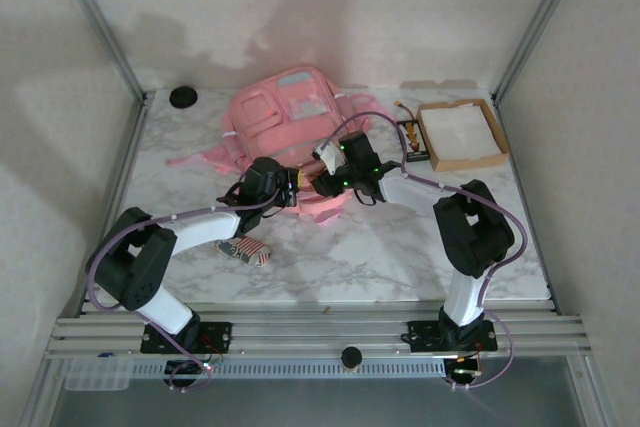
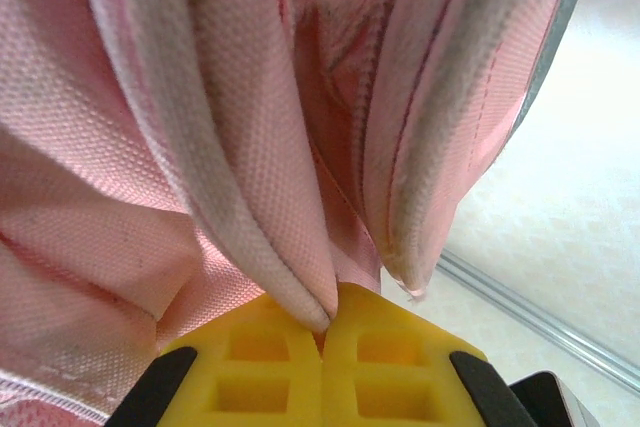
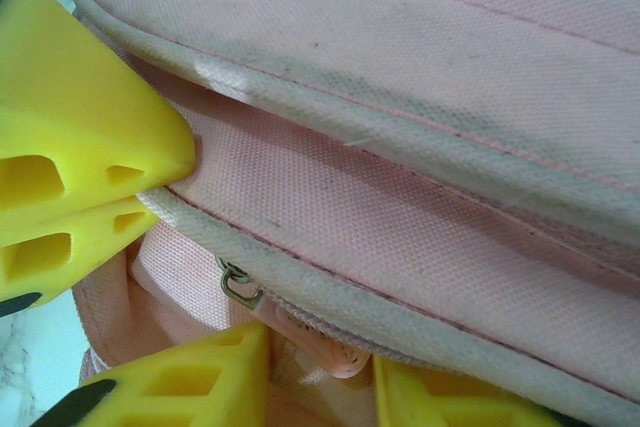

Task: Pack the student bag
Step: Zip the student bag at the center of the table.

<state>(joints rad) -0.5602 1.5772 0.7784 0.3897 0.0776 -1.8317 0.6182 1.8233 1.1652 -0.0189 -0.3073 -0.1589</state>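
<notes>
**Soft pink bag pinched at its near edge by the left claw**

The student bag (image 1: pixel 278 112) lies flat on the marble surface (image 1: pixel 400 247), just left of the shallow cardboard box (image 1: pixel 462 132) and a little farther back than the box's near edge. Both arms meet at the side of the bag that faces them, left of the box's near corner.

The left claw (image 2: pixel 325 332) is closed on a fold of the bag's cloth. The pink weave and its pale piping bunch up and hang from between the yellow fingers. The right claw (image 3: pixel 320 372) has its jaws standing apart around the zip edge, with a small metal zip pull (image 3: pixel 238 285) just above them. They have not bitten yet.

My reading of the handling is that this is woven fabric, limp and light, and it looks empty. It sags and creases wherever it is lifted, so a pinch on loose cloth will drag only that layer and not the whole bag. The corded seams and the zip tape look like the firmest holds. They are thick enough to grip, and pulling the two sides apart there should spread the mouth. The weave looks grippy rather than slick. Nothing about it is fragile, though a hard tug on the small zip pull could let it slip out.
</notes>
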